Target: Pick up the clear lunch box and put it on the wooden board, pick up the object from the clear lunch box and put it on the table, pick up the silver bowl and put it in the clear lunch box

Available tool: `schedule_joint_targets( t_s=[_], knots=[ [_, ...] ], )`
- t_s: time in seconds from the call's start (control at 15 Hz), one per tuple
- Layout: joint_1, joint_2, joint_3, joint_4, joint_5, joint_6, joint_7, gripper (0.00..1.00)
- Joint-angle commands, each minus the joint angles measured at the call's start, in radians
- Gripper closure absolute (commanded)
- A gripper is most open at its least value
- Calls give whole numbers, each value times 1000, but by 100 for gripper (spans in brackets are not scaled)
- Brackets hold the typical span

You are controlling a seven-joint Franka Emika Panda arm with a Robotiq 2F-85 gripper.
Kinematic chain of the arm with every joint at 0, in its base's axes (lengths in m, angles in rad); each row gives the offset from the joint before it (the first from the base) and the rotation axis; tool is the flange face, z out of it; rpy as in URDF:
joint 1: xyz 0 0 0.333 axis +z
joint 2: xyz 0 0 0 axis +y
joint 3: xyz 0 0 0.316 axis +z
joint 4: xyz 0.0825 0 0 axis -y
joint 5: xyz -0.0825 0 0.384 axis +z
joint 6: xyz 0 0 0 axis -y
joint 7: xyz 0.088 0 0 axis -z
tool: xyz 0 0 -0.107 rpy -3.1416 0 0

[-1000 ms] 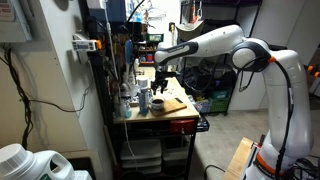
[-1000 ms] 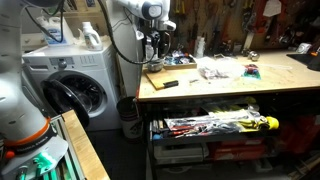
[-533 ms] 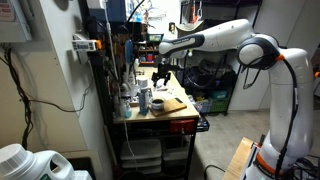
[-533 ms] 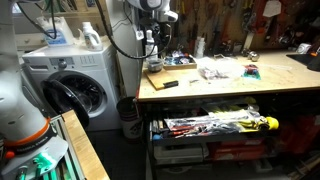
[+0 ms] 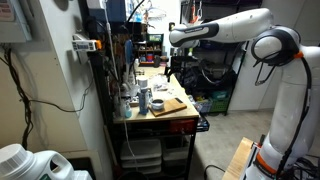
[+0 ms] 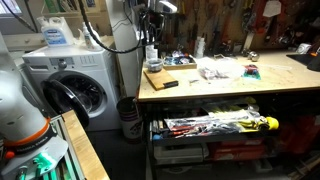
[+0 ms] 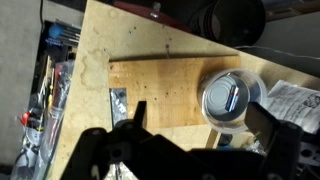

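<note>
Workshop interior: the table [image 6: 230,88], a workbench with a light wooden top, stands beside a washing machine [image 6: 75,90]. The wooden board [image 7: 160,90] lies flat on this top, directly beneath the gripper [image 7: 197,125]. The clear lunch box [image 7: 228,100], round in outline, rests on the board below and toward the right-hand finger; a silvery round form inside it appears to be the silver bowl, though the wrist view is too blurred to be certain. A small metallic object [image 7: 118,100] lies on the board below the opposite finger. A printed package stands on the tabletop outward of the lunch box. In both exterior views the gripper [image 5: 172,70] [image 6: 152,52] hangs well above the board, fingers pointing down. The fingers [image 7: 132,125] are spread wide, nothing between them.
</note>
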Motion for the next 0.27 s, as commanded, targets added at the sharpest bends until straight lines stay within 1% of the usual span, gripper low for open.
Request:
schedule_joint_targets(
  t_s=[0.0,0.2],
  knots=[
    [-9,-10,-3,-1,26,-24,8,0],
    [-24,-24,-11,-11,61,-38,9,0]
  ],
)
